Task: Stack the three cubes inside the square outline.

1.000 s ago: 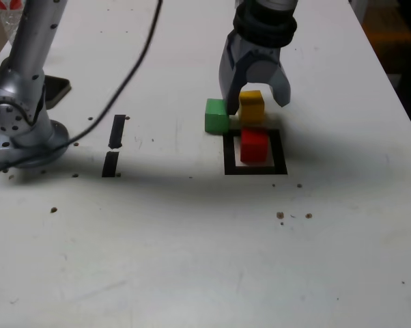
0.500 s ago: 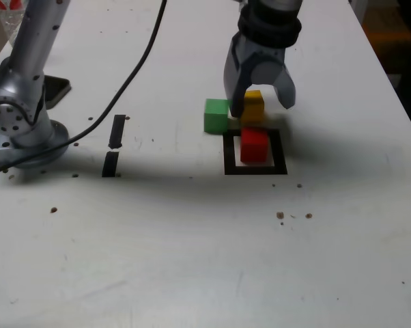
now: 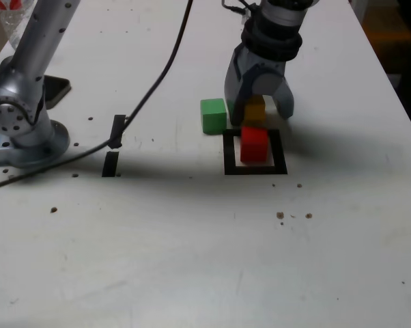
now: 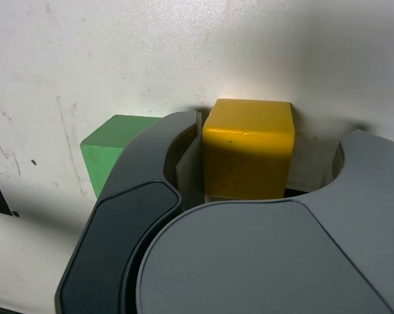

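The yellow cube [image 3: 254,109] sits on the white table just behind the square outline [image 3: 254,170]. My gripper [image 3: 260,115] is open and lowered around it, one finger on each side. In the wrist view the yellow cube [image 4: 248,147] stands between the fingers of the gripper [image 4: 269,137]: one finger touches it and a gap shows at the other. The green cube [image 3: 214,115] [image 4: 112,147] rests outside the finger on the exterior view's left, close against it. The red cube [image 3: 254,145] stands inside the outline, a little in front of the gripper.
The arm's silver base [image 3: 18,130] stands at the exterior view's left, with a black cable [image 3: 151,82] running across the table. Two short black tape strips [image 3: 117,131] lie near the base. Small crumbs [image 3: 280,215] dot the table, and its edge [image 3: 397,96] runs along the right.
The gripper has come down around the yellow cube, its jaws the same width. The green cube has shifted slightly toward the exterior view's left. The cable has swung right.
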